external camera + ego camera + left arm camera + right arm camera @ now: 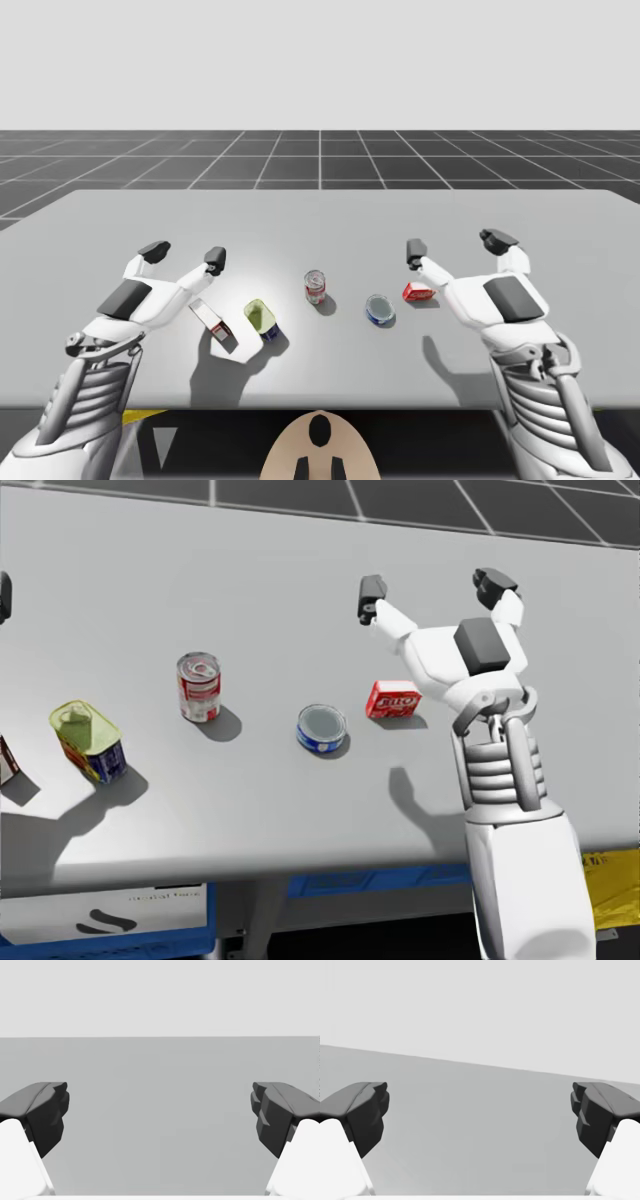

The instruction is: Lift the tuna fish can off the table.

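The tuna fish can (380,309) (322,728) is a low blue can with a silver lid, lying flat near the middle of the grey table (320,215). My right gripper (456,245) (433,588) hovers open behind and to the right of it, well apart from it. Its wrist view has the right gripper (480,1115) with fingers wide apart over bare table. My left gripper (184,255) is open far to the left, and the left wrist view shows the left gripper (160,1115) with nothing between its fingers.
A small red box (418,292) (392,699) lies just right of the tuna can, under my right hand. A red-and-white can (315,287) (199,686) stands to its left. Further left are a blue can with a yellow-green top (262,319) (88,740) and a white-and-red box (211,318).
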### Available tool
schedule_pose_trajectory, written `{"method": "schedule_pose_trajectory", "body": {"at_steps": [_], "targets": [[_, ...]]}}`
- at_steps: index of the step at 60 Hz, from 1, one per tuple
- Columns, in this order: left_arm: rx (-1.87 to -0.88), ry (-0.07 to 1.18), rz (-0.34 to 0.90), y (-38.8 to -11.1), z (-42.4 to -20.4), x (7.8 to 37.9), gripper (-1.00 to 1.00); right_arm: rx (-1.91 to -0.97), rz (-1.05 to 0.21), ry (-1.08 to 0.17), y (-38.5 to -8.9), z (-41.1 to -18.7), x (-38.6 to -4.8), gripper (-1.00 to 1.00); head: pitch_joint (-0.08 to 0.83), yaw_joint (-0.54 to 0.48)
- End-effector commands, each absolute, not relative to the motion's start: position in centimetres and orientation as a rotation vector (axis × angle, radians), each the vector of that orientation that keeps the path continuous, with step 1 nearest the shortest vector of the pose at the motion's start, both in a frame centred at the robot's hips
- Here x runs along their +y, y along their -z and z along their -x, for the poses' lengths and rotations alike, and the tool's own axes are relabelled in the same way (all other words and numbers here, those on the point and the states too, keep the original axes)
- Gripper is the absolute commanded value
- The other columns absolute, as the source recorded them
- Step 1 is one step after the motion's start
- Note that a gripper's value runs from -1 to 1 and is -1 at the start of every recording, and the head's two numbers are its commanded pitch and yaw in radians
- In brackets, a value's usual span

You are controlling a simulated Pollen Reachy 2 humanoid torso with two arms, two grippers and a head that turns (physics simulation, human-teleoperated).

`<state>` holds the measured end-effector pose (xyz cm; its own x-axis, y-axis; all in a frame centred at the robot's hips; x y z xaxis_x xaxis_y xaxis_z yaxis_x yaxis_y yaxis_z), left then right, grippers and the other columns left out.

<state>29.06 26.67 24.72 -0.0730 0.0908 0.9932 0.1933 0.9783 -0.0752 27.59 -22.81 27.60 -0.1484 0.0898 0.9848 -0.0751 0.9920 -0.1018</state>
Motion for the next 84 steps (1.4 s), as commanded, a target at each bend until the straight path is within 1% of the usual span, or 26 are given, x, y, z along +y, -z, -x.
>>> {"method": "schedule_pose_trajectory", "body": {"at_steps": [1,3,5,9,11,17,18,24,26,35,39,43,51,58,61,69,73,84], "targets": [[-1.644,0.075,0.231,-24.8,-29.0,26.6,-1.00,-1.670,-0.063,-0.173,-28.2,-26.2,-22.1,-1.00,0.715,-0.23],[-1.643,0.072,0.234,-24.8,-28.9,26.6,-1.00,-1.662,-0.073,-0.179,-28.3,-25.8,-22.0,-1.00,0.715,-0.23],[-1.641,0.070,0.236,-24.8,-28.9,26.6,-1.00,-1.666,-0.079,-0.212,-28.6,-25.2,-21.9,-1.00,0.713,-0.23],[-1.641,0.067,0.238,-24.9,-28.9,26.6,-1.00,-1.644,-0.102,-0.226,-28.8,-23.9,-21.6,-1.00,0.713,-0.23],[-1.642,0.065,0.238,-24.9,-28.9,26.7,-1.00,-1.615,-0.128,-0.230,-28.7,-23.0,-21.4,-1.00,0.713,-0.23],[-1.640,0.063,0.241,-24.9,-28.9,26.7,-1.00,-1.584,-0.143,-0.265,-27.9,-21.4,-21.3,-1.00,0.715,-0.23],[-1.639,0.063,0.241,-24.9,-28.9,26.7,-1.00,-1.561,-0.158,-0.265,-27.4,-20.9,-21.2,-1.00,0.715,-0.23],[-1.633,0.063,0.242,-24.8,-28.9,26.6,-1.00,-1.542,-0.172,-0.267,-25.9,-19.9,-21.0,-1.00,0.716,-0.23],[-1.632,0.064,0.241,-24.8,-28.9,26.6,-1.00,-1.527,-0.207,-0.266,-25.0,-19.6,-20.8,-1.00,0.716,-0.23],[-1.632,0.066,0.236,-24.7,-29.0,26.7,-1.00,-1.507,-0.242,-0.269,-21.9,-19.1,-19.8,-1.00,0.714,-0.23],[-1.634,0.066,0.232,-24.6,-29.0,26.6,-1.00,-1.487,-0.236,-0.265,-20.6,-19.2,-19.6,-1.00,0.715,-0.23],[-1.637,0.067,0.224,-24.6,-29.1,26.6,-1.00,-1.449,-0.231,-0.278,-18.8,-19.5,-19.1,-1.00,0.715,-0.23],[-1.639,0.067,0.219,-24.6,-29.2,26.6,-1.00,-1.388,-0.248,-0.268,-17.0,-20.2,-18.5,-1.00,0.715,-0.23],[-1.640,0.067,0.213,-24.5,-29.2,26.6,-1.00,-1.348,-0.255,-0.264,-16.2,-21.2,-18.0,-1.00,0.714,-0.23],[-1.640,0.067,0.212,-24.5,-29.2,26.6,-1.00,-1.346,-0.242,-0.272,-16.0,-21.5,-17.9,-1.00,0.713,-0.23],[-1.641,0.065,0.211,-24.5,-29.3,26.7,-1.00,-1.309,-0.205,-0.272,-15.2,-23.5,-17.6,-1.00,0.709,-0.22],[-1.642,0.064,0.211,-24.5,-29.3,26.7,-1.00,-1.294,-0.191,-0.279,-14.8,-24.1,-17.3,-1.00,0.710,-0.22],[-1.640,0.069,0.207,-24.4,-29.3,26.6,-1.00,-1.253,-0.191,-0.282,-14.2,-25.9,-16.8,-1.00,0.706,-0.22]]}}
